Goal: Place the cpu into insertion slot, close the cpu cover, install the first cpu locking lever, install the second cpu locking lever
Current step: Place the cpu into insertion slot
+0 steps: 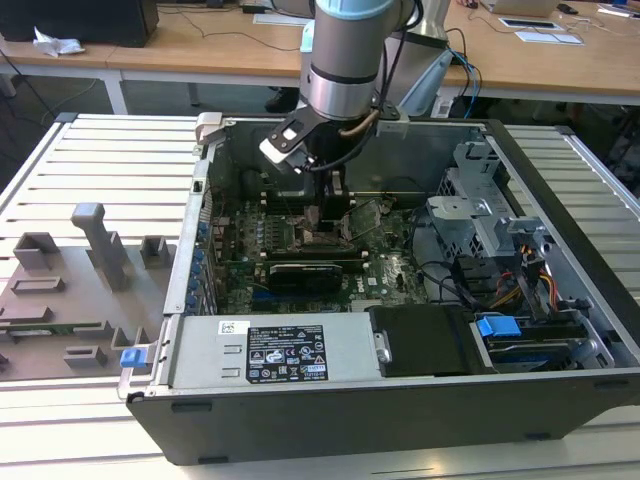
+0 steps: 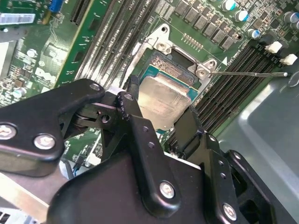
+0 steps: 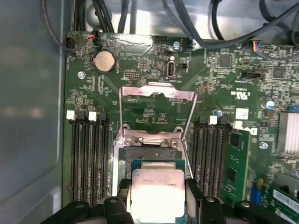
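step 1 of 4 | my hand (image 3: 158,199) pinches the cpu (image 3: 156,186) low over the insertion slot (image 3: 148,155), seating unclear | cpu cover (image 3: 157,92) stands open | both locking levers (image 2: 247,73) unlatched, still to do

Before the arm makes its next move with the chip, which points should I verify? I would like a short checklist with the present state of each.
1. Grip: the fingers of the gripper press two opposite sides of the cpu: ok.
2. The cpu cover is swung open, away from the insertion slot: ok.
3. Nothing lies in the visible part of the slot: ok.
4. The locking lever is swung clear of the slot: ok.
5. Cpu is square to the slot's edges: cannot tell.
6. Cpu is fully seated in the slot: cannot tell.
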Controlling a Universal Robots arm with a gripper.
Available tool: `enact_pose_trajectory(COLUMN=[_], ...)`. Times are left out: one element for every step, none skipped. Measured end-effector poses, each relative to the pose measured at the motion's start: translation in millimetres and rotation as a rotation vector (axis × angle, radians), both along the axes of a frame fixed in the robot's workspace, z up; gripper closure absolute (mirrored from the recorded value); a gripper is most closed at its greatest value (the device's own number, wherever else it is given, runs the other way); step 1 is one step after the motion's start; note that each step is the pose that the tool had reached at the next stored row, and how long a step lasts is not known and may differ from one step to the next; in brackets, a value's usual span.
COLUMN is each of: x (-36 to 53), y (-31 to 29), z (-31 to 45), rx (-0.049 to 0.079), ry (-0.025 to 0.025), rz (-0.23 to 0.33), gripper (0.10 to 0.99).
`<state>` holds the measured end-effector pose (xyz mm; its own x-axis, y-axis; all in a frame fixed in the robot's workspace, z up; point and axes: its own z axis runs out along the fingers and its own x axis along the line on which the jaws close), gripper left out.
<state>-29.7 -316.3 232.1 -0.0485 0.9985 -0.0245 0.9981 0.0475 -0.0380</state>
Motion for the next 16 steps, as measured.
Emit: enact_pose_trajectory(x=[0.0,0.1,0.0,0.0,0.0,0.0,0.0,0.0,0.0,0.0,0.0,0.0,0.0,0.0,0.0,0.0], y=[0.7,1.0,1.1,1.1,1.2,1.2,1.3,1.3,1.4,1.4,1.4,1.6,1.7,1.8,1.9,1.9], z=[-2.9,-6.6,-10.0,-12.5,-14.9,-16.3,-18.5,-20.2,-21.4,-22.4,-23.1,-24.8,-25.3,-25.8,-26.5,-27.1], rx=[0.0,0.0,0.0,0.0,0.0,0.0,0.0,0.0,0.0,0.0,0.0,0.0,0.0,0.0,0.0,0.0], ry=[0.0001,0.0002,0.0002,0.0001,0.0002,0.0001,0.0002,0.0001,0.0001,0.0001,0.0001,0.0002,0.0002,0.0001,0.0002,0.0002], rz=[0.0,0.0,0.0,0.0,0.0,0.0,-0.001,-0.001,-0.001,-0.001,-0.002,-0.008,-0.013,-0.016,-0.019,-0.019], gripper=[0.541,0.541,0.541,0.541,0.541,0.541,0.541,0.541,0.541,0.541,0.541,0.541,0.541,0.541,0.541,0.541])
